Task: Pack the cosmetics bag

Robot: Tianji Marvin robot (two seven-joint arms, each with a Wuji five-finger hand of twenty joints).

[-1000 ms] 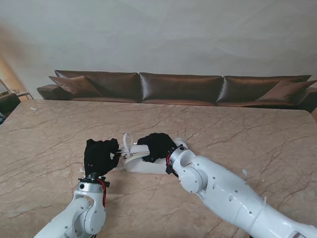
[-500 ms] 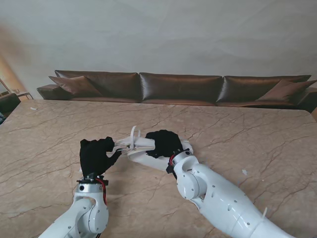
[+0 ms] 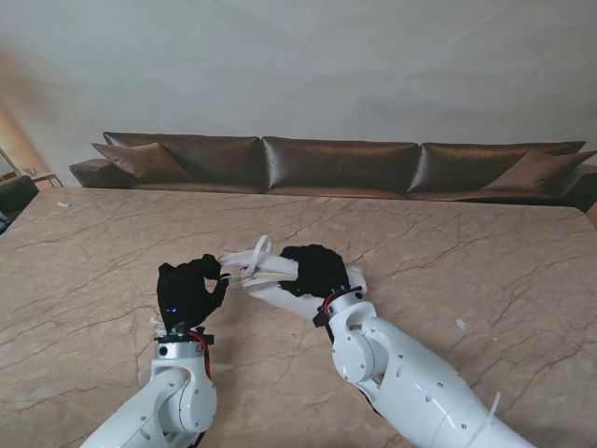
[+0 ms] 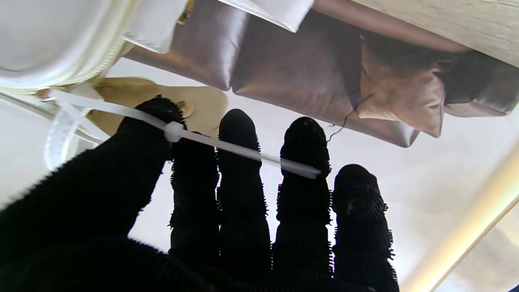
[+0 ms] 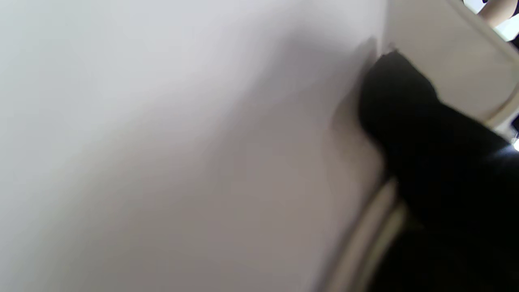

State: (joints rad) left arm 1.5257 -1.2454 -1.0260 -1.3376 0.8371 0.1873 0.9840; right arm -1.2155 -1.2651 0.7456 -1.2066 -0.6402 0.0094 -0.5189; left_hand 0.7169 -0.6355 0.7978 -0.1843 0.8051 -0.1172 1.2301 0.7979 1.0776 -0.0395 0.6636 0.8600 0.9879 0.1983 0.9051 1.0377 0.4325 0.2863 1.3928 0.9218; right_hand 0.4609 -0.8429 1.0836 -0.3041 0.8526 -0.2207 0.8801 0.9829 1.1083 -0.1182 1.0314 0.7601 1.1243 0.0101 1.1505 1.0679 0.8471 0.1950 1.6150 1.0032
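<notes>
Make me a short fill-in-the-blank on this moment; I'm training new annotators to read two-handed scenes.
1. The white cosmetics bag is gripped by the ___ hand.
2. The left hand pinches a white ___ fastened at the bag's zipper.
3. Both hands wear gloves coloured ___.
4. Beyond the marble table stands a brown ___.

Missing words: right; cable tie; black; sofa

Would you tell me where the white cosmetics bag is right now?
In the stand view, the cosmetics bag sits near the table's middle, between the left hand and right hand.
</notes>
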